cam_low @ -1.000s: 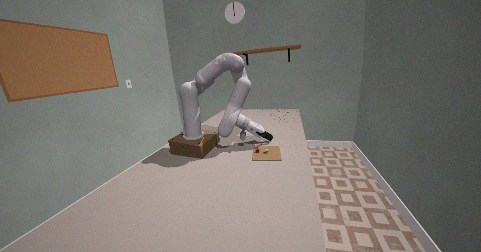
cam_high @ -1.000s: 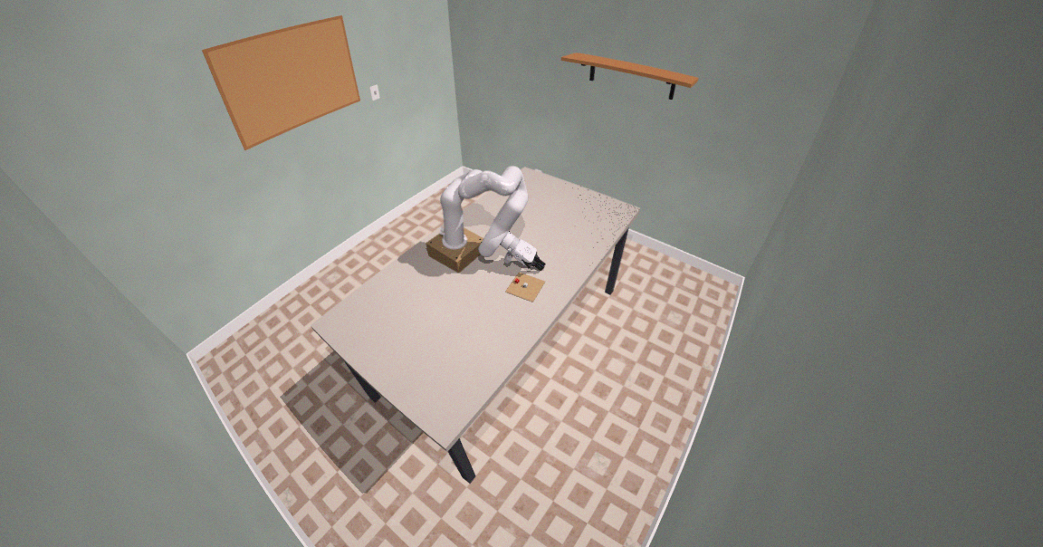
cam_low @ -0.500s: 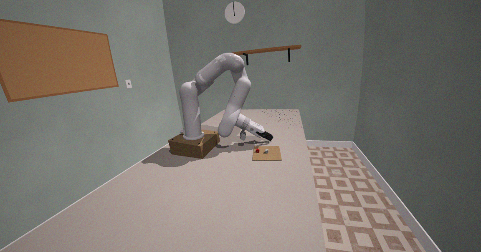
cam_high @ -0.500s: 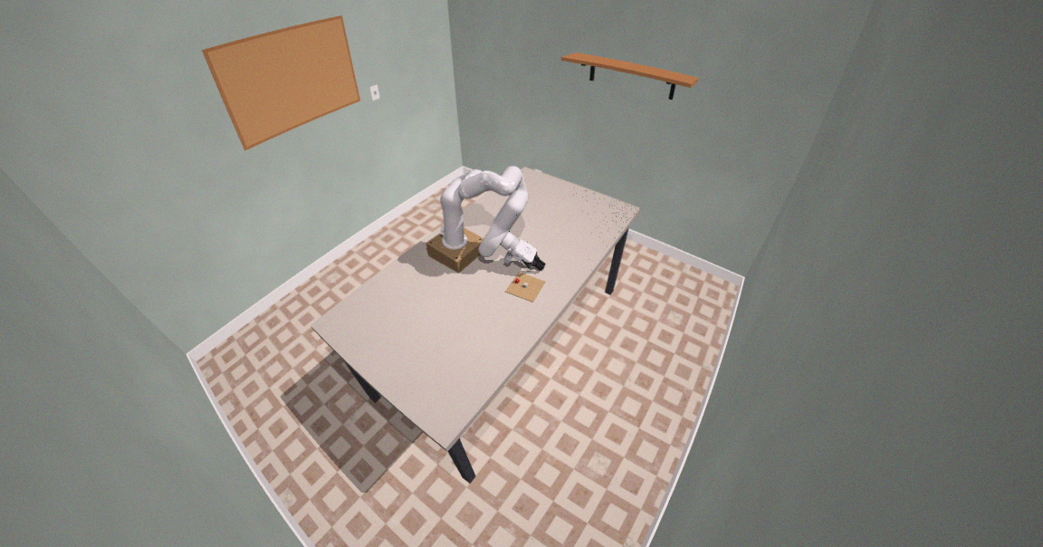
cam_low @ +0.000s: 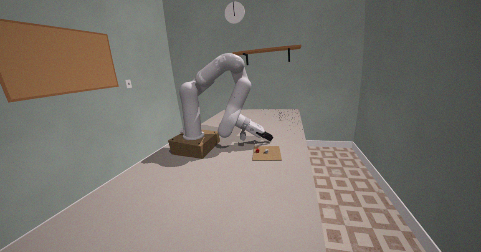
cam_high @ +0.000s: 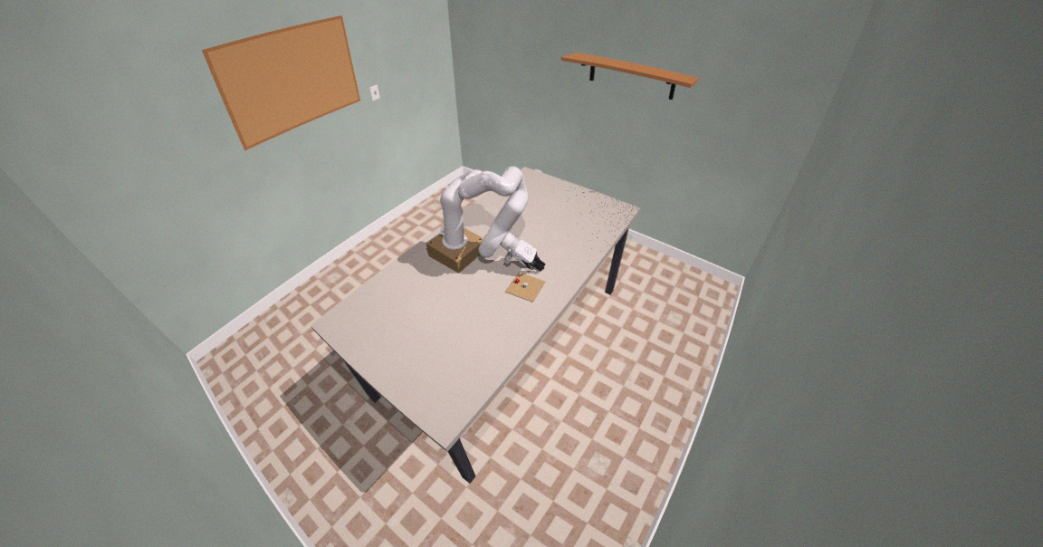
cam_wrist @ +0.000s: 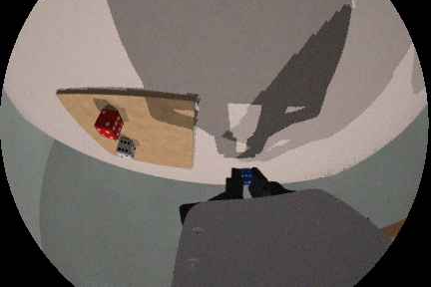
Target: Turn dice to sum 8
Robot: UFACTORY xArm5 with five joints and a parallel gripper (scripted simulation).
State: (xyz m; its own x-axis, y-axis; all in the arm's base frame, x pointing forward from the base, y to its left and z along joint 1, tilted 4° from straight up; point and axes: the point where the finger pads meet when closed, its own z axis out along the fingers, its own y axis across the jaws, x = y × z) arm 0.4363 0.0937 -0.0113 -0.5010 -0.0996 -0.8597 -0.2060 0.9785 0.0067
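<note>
A tan mat (cam_low: 267, 153) lies on the table in front of the arm; it also shows in the top view (cam_high: 525, 287) and in the wrist view (cam_wrist: 134, 124). A red die (cam_wrist: 108, 122) and a white die (cam_wrist: 126, 145) sit on the mat near its edge, close together; they also show in the exterior view as the red die (cam_low: 256, 150) and the white die (cam_low: 266, 151). My gripper (cam_wrist: 242, 178) (cam_low: 268, 136) is shut on a small blue die (cam_wrist: 246, 176) and holds it above the table, just beyond the mat's far edge.
The arm's wooden base block (cam_low: 193, 144) stands on the table to the left of the mat. The table's right edge runs close past the mat. A shelf (cam_low: 269, 50) and a clock (cam_low: 234, 12) hang on the back wall.
</note>
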